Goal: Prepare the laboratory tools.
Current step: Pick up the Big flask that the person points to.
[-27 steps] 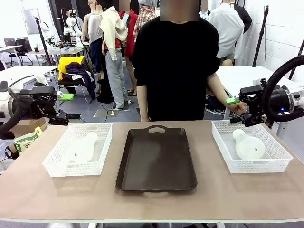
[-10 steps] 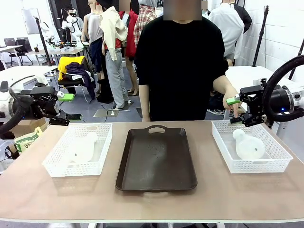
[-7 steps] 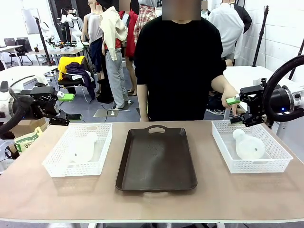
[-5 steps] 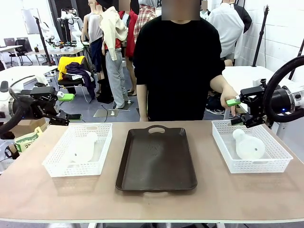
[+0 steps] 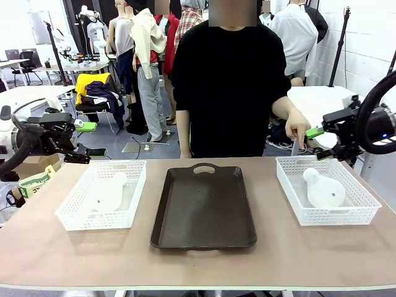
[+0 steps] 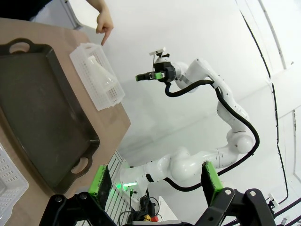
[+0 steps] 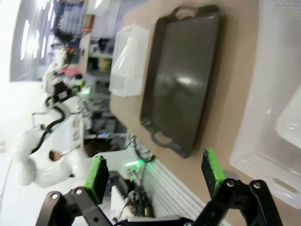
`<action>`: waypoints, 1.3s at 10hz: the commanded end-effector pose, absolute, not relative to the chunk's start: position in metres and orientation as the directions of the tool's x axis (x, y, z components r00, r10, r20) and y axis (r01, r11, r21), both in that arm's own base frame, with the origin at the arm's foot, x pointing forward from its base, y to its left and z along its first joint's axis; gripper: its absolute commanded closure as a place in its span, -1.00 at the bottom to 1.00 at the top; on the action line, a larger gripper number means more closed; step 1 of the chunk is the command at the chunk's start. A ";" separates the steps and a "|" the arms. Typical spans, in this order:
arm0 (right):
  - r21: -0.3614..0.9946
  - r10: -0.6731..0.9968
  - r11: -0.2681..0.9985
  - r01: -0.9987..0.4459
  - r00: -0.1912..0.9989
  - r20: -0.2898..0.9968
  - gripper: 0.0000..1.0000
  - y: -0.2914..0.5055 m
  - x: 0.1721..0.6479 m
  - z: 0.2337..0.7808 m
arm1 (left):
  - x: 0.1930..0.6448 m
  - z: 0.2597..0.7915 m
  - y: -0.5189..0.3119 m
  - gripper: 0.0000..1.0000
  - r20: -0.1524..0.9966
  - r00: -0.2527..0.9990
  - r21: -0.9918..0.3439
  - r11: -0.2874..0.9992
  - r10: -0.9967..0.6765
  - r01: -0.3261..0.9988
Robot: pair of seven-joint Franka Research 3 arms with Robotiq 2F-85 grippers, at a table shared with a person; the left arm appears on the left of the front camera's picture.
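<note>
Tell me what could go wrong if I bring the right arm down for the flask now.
1. The person's hand points down at the far corner of the white basket, close beside the open right gripper; a descent now could strike it.
2. The flask lies on its side inside that basket; the jaws may catch the mesh wall, or the smooth cone may slip free.

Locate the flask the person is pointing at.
In the front view, the flask lies on its side in the white basket on the robot's right, beside the dark tray, just below the person's hand.
</note>
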State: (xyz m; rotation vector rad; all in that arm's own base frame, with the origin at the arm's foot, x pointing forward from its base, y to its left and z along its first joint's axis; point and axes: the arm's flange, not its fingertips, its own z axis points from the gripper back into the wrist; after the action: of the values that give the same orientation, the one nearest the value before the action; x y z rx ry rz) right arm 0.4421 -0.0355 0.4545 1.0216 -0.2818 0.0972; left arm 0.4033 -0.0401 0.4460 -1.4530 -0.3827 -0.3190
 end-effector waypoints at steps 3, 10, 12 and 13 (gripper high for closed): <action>0.538 -0.014 0.819 -0.200 0.930 0.367 -1.00 -0.029 0.441 0.503 | 0.403 0.448 -0.039 -1.00 0.441 0.897 -0.895 0.089 0.024 0.437; -0.092 -0.026 0.994 0.054 0.957 0.288 -1.00 0.037 0.546 0.458 | 0.403 0.448 -0.039 -1.00 0.441 0.897 -0.895 0.089 0.024 0.437; -0.070 -0.009 0.997 0.025 0.976 0.217 -1.00 0.038 0.571 0.439 | 0.403 0.448 -0.039 -1.00 0.441 0.897 -0.895 0.089 0.024 0.437; -0.057 0.005 0.998 0.005 0.982 0.187 -1.00 0.036 0.579 0.430 | 0.403 0.448 -0.039 -1.00 0.441 0.897 -0.895 0.089 0.024 0.437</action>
State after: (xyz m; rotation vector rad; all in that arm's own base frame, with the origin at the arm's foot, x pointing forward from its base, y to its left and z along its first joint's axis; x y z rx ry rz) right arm 0.5634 0.0344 0.4255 -0.0891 -0.2184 -0.0175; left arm 0.4037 -0.0401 0.4455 -1.4527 -0.3817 -0.3179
